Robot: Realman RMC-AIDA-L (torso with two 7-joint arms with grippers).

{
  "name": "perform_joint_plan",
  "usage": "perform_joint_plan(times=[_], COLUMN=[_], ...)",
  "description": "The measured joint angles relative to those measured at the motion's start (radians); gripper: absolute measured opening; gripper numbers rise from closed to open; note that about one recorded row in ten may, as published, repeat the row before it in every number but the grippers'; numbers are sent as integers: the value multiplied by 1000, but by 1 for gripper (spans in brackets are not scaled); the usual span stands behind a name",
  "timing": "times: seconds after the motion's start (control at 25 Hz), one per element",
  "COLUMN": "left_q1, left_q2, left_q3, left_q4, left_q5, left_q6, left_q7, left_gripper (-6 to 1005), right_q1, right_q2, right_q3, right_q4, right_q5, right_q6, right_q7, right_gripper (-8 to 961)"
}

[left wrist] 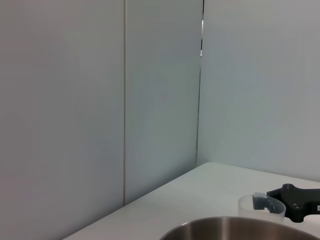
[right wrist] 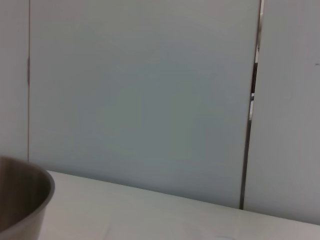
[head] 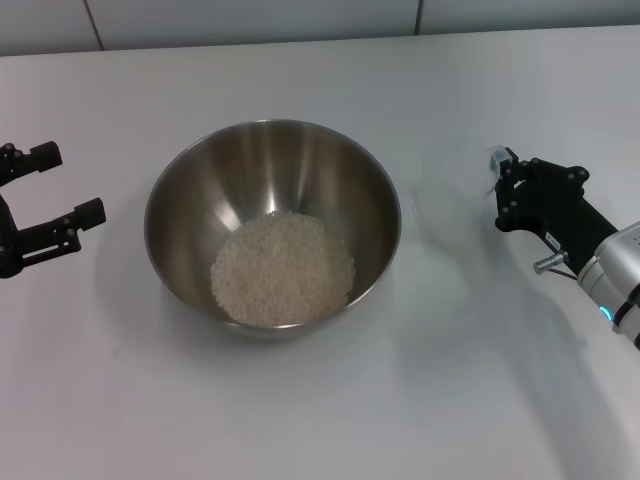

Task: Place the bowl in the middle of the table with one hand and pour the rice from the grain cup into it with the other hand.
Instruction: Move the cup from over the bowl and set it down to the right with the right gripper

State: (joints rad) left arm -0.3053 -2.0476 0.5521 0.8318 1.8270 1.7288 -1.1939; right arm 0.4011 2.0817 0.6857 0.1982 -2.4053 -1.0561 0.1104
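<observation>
The bowl (head: 190, 200) is brushed, shiny steel holding matt, grainy rice (head: 283, 268). The table (head: 300, 420) looks smooth; the grain cup (left wrist: 261, 207) clear plastic

A plain white table (head: 480, 400) is seen, smooth and flat, running back to a pale panelled wall (head: 250, 20). Sat directly on it, pretty much in the middle, is the big steel bowl (head: 190, 190), upright, with a heap of rice (head: 283, 267) held inside. Off toward the right side, close beside the bowl, the little clear grain cup (left wrist: 261, 206) is found; whether it's actually resting on the tabletop can't be told.
</observation>
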Motion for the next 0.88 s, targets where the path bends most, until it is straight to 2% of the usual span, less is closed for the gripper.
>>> perform_joint_plan(times=[0.88], left_q1=[0], left_q2=[0], left_q3=[1], left_q4=[4], left_q5=[0], left_q6=[7], left_q7=[1], left_gripper=[846], right_q1=[5], right_q2=[0], right_q3=[0], right_q4=[-3], right_q5=[0], right_q6=[28], right_q7=[1], right_gripper=[7])
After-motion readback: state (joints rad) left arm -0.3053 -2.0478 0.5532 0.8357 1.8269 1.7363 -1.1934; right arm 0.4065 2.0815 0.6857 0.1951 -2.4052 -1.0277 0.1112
